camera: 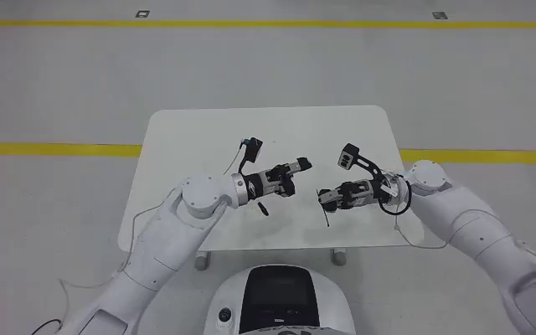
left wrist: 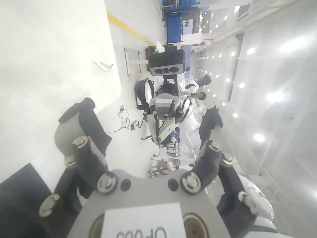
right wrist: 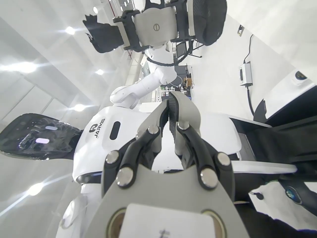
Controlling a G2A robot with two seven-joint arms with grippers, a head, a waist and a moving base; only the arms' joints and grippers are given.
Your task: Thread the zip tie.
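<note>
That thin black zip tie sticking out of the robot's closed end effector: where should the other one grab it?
Probably the free tail of the zip tie, clear of the right end effector pinching its other end. The open left end effector should come in sideways, closing across the narrow, straight strip.

The table (camera: 335, 134) is standing on grey floor (camera: 251, 75); one yellow line (camera: 67, 149) is passing beneath it, another line (camera: 268, 23) beyond its far edge.

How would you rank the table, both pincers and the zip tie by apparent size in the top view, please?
Largest: table, by far.
Next: left pincer and right pincer, which look alike, so unranked.
Smallest: zip tie, a thin dark strand at the right pincer.
</note>
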